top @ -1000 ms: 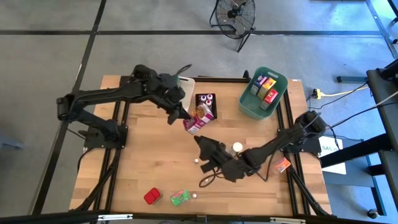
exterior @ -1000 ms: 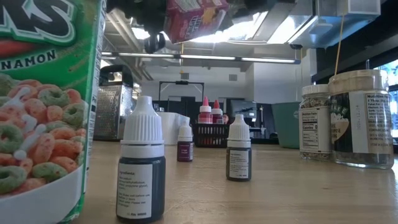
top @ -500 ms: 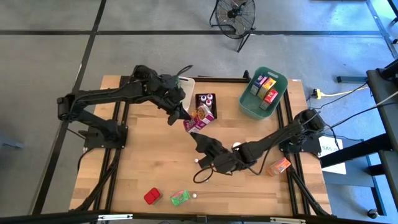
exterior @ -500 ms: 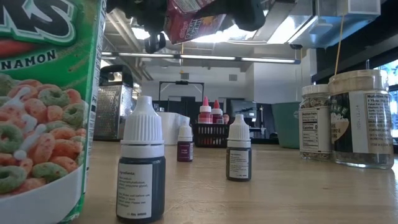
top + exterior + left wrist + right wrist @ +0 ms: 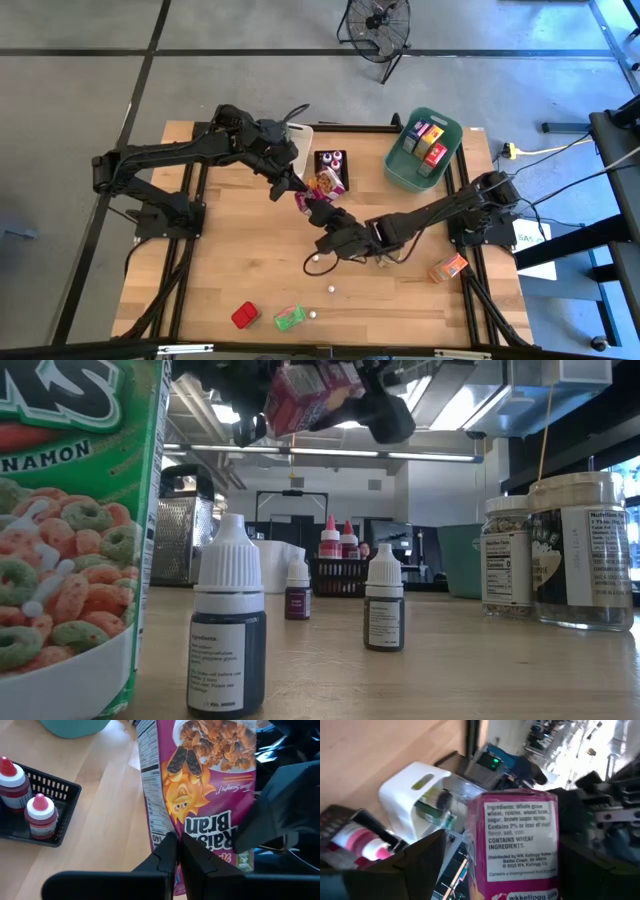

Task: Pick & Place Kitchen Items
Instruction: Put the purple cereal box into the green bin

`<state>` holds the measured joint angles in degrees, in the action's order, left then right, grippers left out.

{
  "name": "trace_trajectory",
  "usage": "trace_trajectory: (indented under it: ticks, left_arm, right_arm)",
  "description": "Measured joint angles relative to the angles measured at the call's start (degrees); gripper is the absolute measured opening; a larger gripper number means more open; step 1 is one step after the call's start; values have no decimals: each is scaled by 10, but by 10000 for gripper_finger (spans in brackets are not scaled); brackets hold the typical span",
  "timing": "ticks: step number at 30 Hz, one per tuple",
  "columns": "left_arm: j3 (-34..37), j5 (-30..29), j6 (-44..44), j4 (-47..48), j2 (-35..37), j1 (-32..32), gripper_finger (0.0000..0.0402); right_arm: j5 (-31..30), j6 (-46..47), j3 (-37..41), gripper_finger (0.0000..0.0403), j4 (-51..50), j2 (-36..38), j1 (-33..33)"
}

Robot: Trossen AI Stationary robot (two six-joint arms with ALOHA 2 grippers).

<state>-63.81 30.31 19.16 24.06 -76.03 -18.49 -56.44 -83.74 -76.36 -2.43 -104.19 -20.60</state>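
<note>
A Raisin Bran box is held above the worktop (image 5: 220, 270) between two grippers.

The magenta Raisin Bran box (image 5: 200, 795) is carried in the air just beside the black bin (image 5: 331, 166), clamped at its edge by the left gripper (image 5: 176, 851), whose fingers are pressed together on it. The right gripper (image 5: 318, 210) is placed at the box's lower end, its fingers spread wide to either side of the box; contact cannot be told. A teal bin (image 5: 396, 170) with packets is seen near the far right. In the low view, small capped bottles (image 5: 383, 599) and two jars (image 5: 580, 550) are seen standing on the worktop.
</note>
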Motion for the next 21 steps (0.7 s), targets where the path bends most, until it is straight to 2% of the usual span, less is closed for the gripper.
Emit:
trace_trajectory:
  ticks: [5,21]
  left_arm:
    - [0,0,-10,1,0,0,11]
    - [0,1,-9,-2,0,19,24]
  right_arm:
    - [12,8,0,305,1,-13,0]
    - [10,-16,0,182,43,-18,0]
